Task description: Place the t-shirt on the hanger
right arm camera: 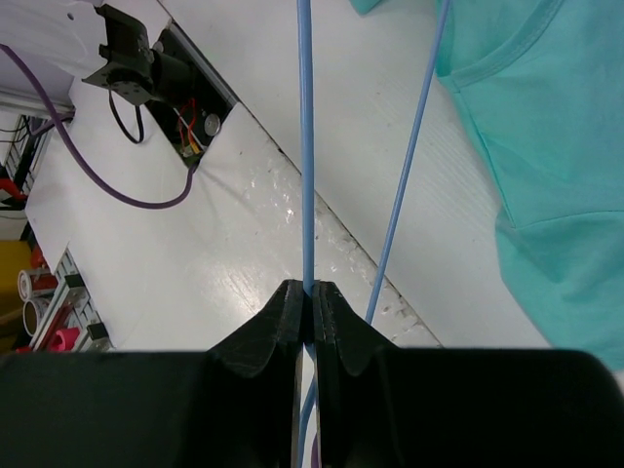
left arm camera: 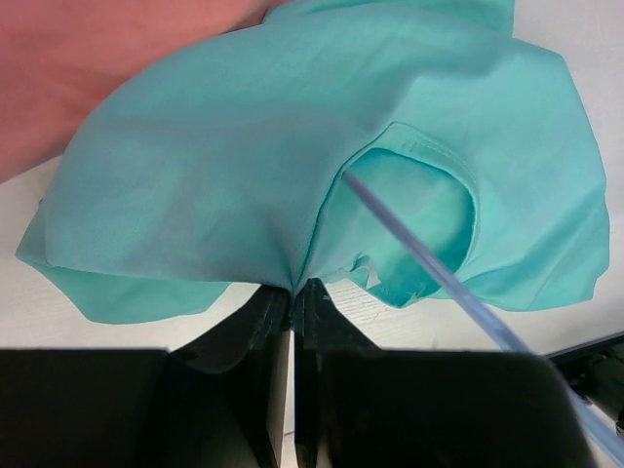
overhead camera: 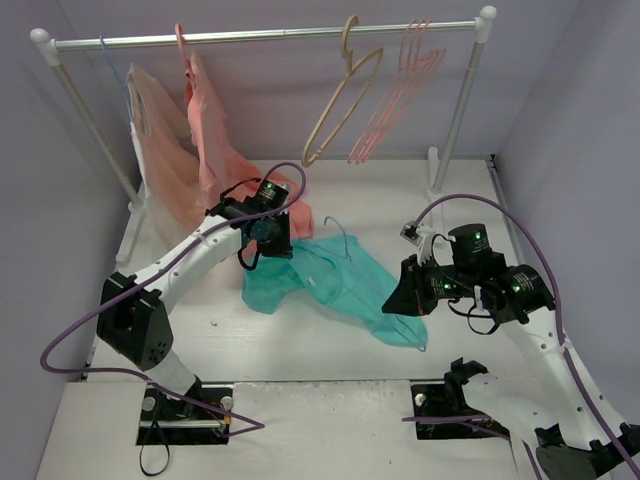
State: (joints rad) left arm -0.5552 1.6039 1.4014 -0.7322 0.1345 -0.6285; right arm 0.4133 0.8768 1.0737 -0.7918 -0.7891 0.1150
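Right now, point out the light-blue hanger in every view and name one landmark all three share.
Top external: hanger at centre, lying across the teal t-shirt.
Left wrist: hanger wire slants from the neck opening to the lower right.
Right wrist: hanger wires run up the middle, one pinched in the jaws of the right gripper.
Shared landmark: the t-shirt, filling the left wrist view, upper right in the right wrist view.
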